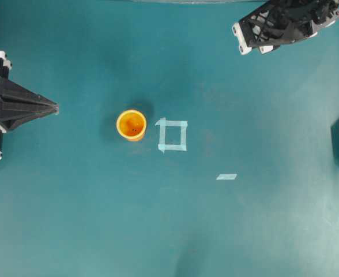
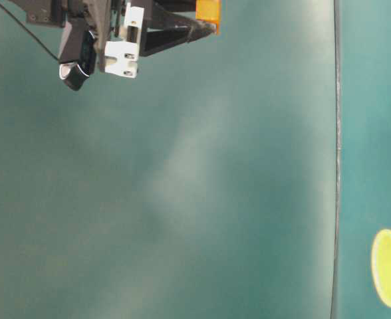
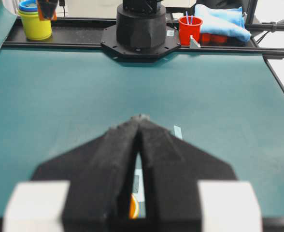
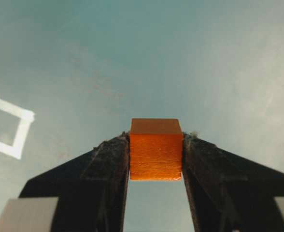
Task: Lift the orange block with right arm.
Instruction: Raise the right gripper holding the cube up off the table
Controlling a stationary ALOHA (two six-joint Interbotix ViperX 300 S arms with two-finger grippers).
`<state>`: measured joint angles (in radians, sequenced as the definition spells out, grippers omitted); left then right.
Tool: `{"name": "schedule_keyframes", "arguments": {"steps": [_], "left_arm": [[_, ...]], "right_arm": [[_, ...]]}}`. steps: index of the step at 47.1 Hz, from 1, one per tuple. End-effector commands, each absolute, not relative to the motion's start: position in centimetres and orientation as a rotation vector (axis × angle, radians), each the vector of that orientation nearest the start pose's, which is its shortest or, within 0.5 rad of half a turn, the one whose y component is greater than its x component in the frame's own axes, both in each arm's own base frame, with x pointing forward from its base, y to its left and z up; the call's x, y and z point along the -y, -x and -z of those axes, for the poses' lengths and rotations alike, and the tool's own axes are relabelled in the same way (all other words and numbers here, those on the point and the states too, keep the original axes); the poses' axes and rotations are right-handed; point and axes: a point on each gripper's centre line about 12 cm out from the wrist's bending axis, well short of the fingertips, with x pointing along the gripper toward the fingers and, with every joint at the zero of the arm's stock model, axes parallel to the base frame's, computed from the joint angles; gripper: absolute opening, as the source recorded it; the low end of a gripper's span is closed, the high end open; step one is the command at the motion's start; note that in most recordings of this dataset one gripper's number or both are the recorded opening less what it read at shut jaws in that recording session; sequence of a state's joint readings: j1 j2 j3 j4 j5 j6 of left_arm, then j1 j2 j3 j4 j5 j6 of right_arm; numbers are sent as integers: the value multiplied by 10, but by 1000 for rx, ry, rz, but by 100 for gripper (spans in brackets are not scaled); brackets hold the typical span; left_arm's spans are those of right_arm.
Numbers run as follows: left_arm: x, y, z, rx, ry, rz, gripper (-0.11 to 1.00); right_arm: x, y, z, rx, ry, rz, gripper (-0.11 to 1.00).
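Note:
The orange block (image 4: 156,150), a small cube, is clamped between the two black fingers of my right gripper (image 4: 156,145), with bare teal table showing far beneath it. From table level the block (image 2: 208,10) hangs well above the table in the right gripper (image 2: 205,20). Overhead, the right arm's gripper (image 1: 241,36) sits at the top right and hides the block. My left gripper (image 1: 55,107) rests at the left edge, its pointed fingers pressed together (image 3: 140,118) with nothing between them.
An orange-yellow cup (image 1: 131,124) stands upright left of centre, beside a pale tape square (image 1: 173,135). A short tape strip (image 1: 226,176) lies nearer the front. Along the table's right side are the right arm's base (image 3: 142,24), a yellow cup (image 3: 35,23), a red cup (image 3: 190,30) and blue cloth (image 3: 221,21).

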<state>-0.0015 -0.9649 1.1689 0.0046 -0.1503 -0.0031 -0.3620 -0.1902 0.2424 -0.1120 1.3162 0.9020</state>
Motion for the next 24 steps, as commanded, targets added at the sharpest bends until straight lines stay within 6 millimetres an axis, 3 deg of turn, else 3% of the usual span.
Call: {"name": "schedule_keyframes", "arguments": {"steps": [1, 24], "left_arm": [[0, -202, -290, -29, -3, 3, 0], [1, -202, -291, -28, -3, 4, 0]], "right_arm": [[126, -299, -323, -1058, -893, 947, 38], [125, -297, -338, -1066, -895, 955, 38]]}}
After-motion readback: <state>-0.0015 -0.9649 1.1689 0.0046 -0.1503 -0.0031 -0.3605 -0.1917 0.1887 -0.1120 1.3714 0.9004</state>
